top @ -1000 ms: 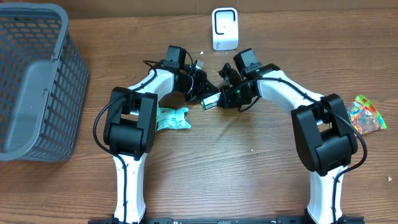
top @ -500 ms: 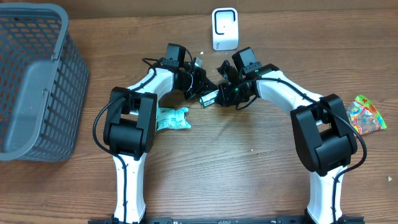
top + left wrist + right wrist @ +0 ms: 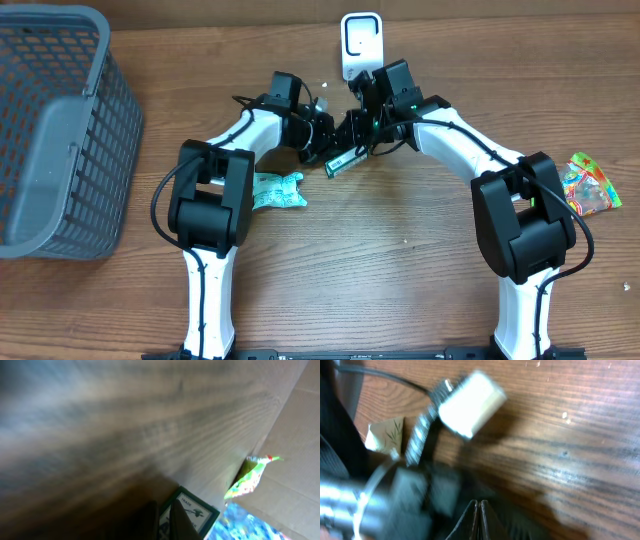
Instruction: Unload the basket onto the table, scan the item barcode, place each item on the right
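My left claw (image 3: 164,519) is shut and empty by the edge of the small green-bordered cardboard box (image 3: 192,512), which juts out just past its tips. To scan well, I judge I should turn whichever face carries the barcode squarely toward the white rounded plastic scanner (image 3: 361,45), ahead of this claw, and hold steady. My right claw (image 3: 478,512) is closed and empty, close beside it.

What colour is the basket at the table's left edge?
The basket is grey, with slotted mesh walls. It shows best in the overhead view.
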You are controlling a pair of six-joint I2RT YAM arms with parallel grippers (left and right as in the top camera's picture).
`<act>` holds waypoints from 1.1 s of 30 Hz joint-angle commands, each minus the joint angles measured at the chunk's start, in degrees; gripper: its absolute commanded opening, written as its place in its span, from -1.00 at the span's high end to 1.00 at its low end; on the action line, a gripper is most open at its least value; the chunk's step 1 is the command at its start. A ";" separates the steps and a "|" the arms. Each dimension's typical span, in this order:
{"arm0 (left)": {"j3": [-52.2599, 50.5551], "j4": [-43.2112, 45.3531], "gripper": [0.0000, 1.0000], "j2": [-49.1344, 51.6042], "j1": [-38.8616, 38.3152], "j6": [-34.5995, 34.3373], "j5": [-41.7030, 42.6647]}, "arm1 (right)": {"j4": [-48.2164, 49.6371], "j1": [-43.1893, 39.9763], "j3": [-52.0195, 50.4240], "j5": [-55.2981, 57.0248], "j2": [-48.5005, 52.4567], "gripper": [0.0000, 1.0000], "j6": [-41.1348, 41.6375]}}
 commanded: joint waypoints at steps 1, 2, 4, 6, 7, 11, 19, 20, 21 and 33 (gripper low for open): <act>-2.67 -3.04 0.91 4.09 -1.44 -1.33 -4.15 | 0.48 -0.13 1.44 1.01 -2.01 0.93 1.55; -2.67 -3.17 0.92 4.09 -1.44 -1.31 -4.15 | 0.46 -0.13 1.44 1.01 -2.01 0.93 1.55; -2.64 -2.97 0.92 4.09 -0.85 -1.66 -4.37 | 0.22 -0.28 1.51 1.60 -2.01 0.93 1.57; -2.62 -2.71 0.91 4.09 0.52 -2.84 -4.35 | -0.87 -0.87 1.92 1.64 -2.14 0.93 1.57; -2.58 -2.73 0.92 4.09 1.55 -3.30 -4.35 | -1.75 -1.40 2.27 1.62 -2.25 0.92 1.55; -2.29 -3.43 0.92 4.07 6.25 -3.15 -2.58 | -6.19 -3.96 3.93 1.51 -2.45 0.90 -0.79; 2.40 -14.21 0.92 4.02 12.70 7.21 -2.27 | -14.80 -10.10 4.20 -4.81 -1.70 -0.36 -18.60; 2.89 -15.34 0.92 4.02 12.92 8.81 -3.08 | -15.32 -10.69 4.20 -6.27 -1.33 -0.37 -19.91; 3.06 -15.96 0.92 4.02 12.96 10.21 -3.85 | -15.61 -11.04 4.17 -7.32 -0.90 -0.37 -20.09; 3.06 -15.76 0.92 4.04 12.41 12.68 -4.20 | -19.54 -8.02 3.98 -5.77 0.83 -0.17 -1.97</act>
